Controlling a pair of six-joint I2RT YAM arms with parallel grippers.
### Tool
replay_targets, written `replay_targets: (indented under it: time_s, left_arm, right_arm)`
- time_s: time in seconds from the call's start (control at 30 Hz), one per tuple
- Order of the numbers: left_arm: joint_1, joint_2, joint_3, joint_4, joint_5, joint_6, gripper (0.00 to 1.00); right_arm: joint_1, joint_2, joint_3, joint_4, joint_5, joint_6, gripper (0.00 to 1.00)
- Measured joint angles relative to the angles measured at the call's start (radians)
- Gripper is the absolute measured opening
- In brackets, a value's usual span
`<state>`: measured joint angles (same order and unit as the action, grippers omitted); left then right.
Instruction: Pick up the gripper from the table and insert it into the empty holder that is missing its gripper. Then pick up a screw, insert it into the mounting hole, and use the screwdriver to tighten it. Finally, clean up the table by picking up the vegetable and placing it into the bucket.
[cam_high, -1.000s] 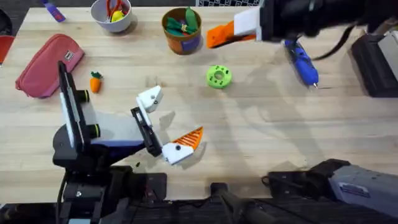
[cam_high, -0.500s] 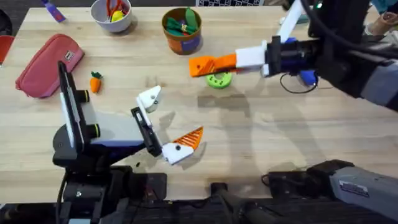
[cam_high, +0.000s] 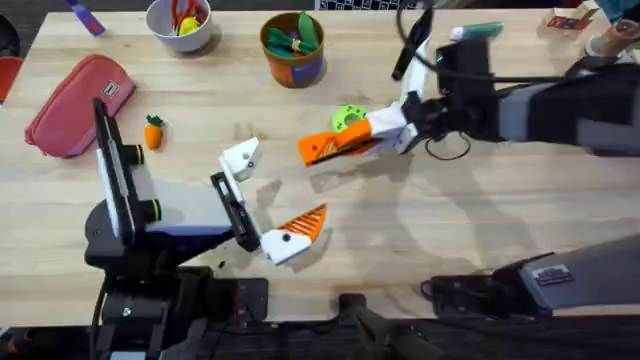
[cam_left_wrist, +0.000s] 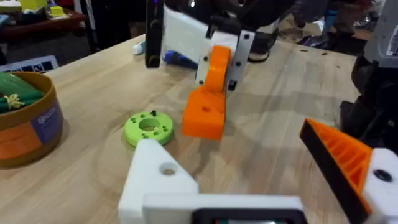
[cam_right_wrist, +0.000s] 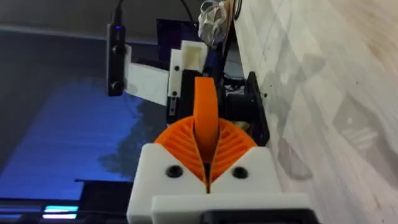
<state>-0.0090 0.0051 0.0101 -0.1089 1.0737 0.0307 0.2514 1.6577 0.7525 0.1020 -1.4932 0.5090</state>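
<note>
Right gripper (cam_high: 325, 148) is pinched on the loose orange gripper (cam_right_wrist: 206, 121), and we see it hanging low over the table just beside the green ring (cam_high: 347, 118). Left gripper (cam_high: 268, 198) is spread wide w/ its empty white holder (cam_high: 241, 157) facing that part; carrot (cam_high: 153, 131) lies near the pink pouch (cam_high: 80, 104), bucket (cam_high: 293, 48) at the far edge.

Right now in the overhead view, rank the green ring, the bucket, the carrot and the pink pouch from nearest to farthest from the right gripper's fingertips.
From the right gripper:
1. Green ring, just beside the fingers.
2. Bucket, farther back on the table.
3. Carrot, well to the left.
4. Pink pouch, farthest left.
</note>
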Motion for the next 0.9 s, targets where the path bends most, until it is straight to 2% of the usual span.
replay_targets:
  time_s: [0.23, 0.37, 0.63, 0.9]
  left_arm:
    - [0.0, 0.0, 0.0, 0.0, 0.0, 0.0, 0.999]
    - [0.0, 0.0, 0.0, 0.0, 0.0, 0.0, 0.999]
    - [0.0, 0.0, 0.0, 0.0, 0.0, 0.0, 0.999]
    - [0.0, 0.0, 0.0, 0.0, 0.0, 0.0, 0.999]
  right_arm:
    - [0.073, 0.072, 0.018, 0.007, -0.02, 0.0, 0.009]
    - [0.095, 0.071, 0.049, 0.101, -0.027, 0.014, 0.009]
    - [0.144, 0.071, 0.064, 0.43, -0.03, 0.258, 0.009]
    - [0.168, 0.131, 0.066, 0.518, -0.03, 0.436, 0.009]
